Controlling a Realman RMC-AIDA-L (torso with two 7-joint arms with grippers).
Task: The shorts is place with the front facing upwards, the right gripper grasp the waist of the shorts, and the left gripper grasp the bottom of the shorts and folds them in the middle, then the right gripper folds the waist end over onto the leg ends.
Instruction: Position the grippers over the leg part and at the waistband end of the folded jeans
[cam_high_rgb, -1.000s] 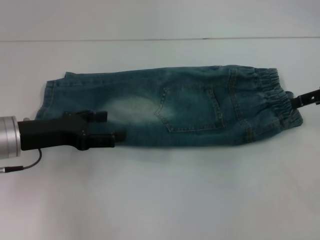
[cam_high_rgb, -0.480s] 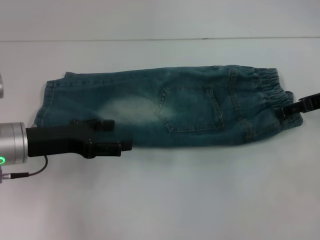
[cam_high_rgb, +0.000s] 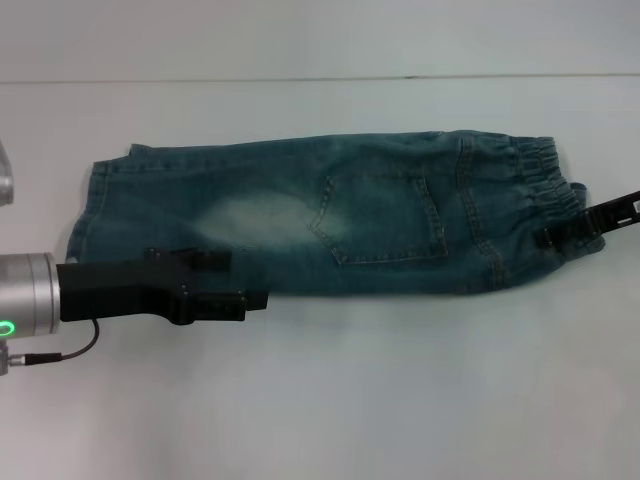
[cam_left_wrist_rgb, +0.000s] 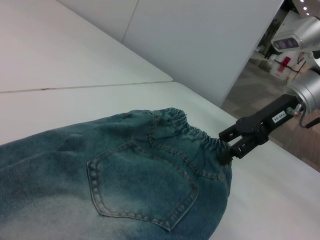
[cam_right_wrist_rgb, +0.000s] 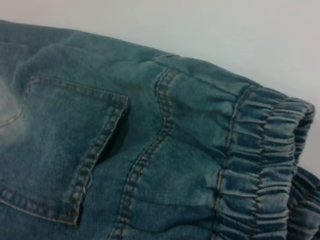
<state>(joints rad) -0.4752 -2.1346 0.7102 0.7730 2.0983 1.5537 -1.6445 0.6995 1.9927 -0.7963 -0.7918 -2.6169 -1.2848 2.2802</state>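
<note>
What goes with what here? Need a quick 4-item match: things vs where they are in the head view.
Things:
1. left gripper
2. right gripper
3. waist
4. leg ends

Places:
A. left end of the shorts
B. at the gathered band, right end
C. over the shorts' near edge, left of the middle
D. puckered right end of the garment

Pairs: 1-C, 2-B, 3-D, 4-A

A plain white table (cam_high_rgb: 400, 400) spreads under my view, with a thin seam line (cam_high_rgb: 300, 79) crossing its far side. Beyond its edge I see a white wall panel (cam_left_wrist_rgb: 210, 35).
</note>
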